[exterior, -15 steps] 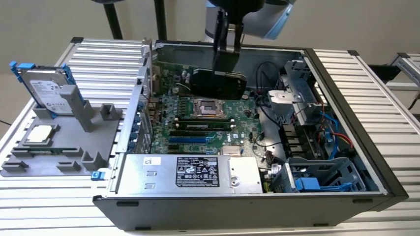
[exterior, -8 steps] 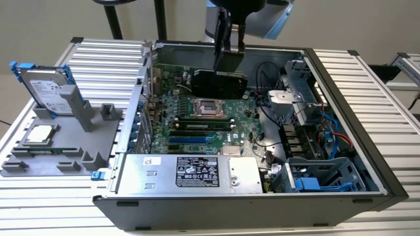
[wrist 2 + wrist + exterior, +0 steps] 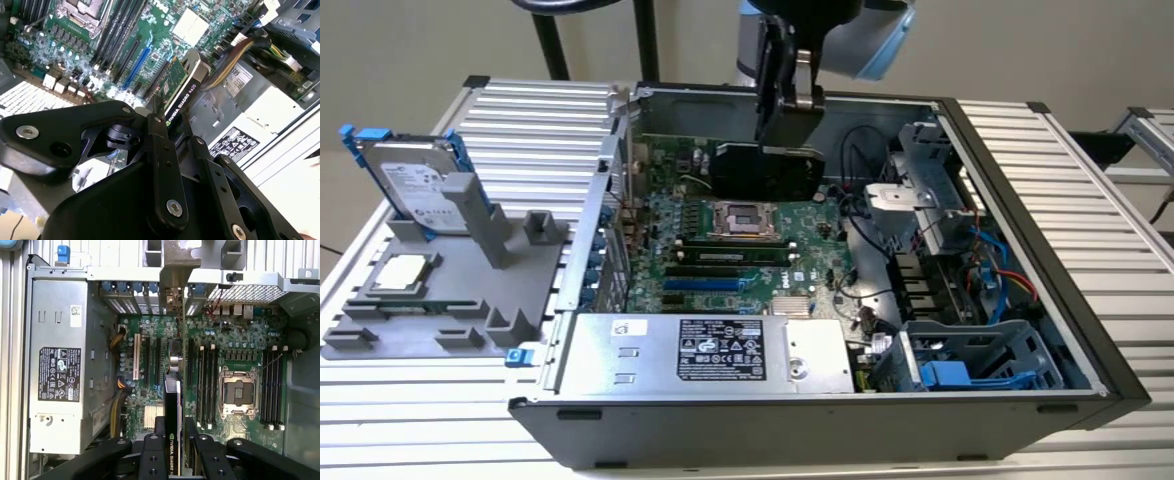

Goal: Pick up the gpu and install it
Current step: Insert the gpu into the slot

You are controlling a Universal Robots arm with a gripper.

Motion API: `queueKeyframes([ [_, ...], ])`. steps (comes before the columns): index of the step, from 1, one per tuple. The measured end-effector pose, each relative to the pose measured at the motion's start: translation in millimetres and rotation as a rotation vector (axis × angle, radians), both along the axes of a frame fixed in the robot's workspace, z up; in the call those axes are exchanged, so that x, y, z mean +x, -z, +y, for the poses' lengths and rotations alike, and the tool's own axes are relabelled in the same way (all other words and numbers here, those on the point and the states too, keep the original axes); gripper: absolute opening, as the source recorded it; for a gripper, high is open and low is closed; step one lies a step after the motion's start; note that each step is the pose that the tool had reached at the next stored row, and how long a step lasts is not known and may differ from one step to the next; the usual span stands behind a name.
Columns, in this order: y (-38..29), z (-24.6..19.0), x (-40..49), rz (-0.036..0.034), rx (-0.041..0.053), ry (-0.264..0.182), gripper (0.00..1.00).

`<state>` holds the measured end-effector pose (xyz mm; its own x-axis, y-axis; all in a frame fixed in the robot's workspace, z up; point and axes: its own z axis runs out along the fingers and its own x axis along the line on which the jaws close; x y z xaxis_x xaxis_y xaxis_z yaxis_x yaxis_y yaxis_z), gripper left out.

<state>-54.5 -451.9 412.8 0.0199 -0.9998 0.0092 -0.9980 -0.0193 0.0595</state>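
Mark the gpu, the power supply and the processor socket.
gpu point(image 3: 173, 410): first wrist view, on its black upper edge.
power supply point(image 3: 95, 330): first wrist view, on its bare metal casing.
processor socket point(image 3: 239, 392): first wrist view, on its open centre.

There is 1 gpu point(image 3: 763, 170), 1 hard drive point(image 3: 411, 185), 1 processor chip point(image 3: 403, 272), 1 motherboard point(image 3: 825, 250).

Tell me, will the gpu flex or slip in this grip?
Probably stiff: the gpu is a rigid board with a shroud. It may pivot, since the gripper pinches only one end. Likely fragile: its circuit face is exposed.
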Motion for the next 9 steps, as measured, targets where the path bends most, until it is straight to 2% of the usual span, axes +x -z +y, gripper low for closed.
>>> queueKeyframes([
  [9,0.0,0.0,0.2,0.0,-0.0001,-0.028,0.0],
])
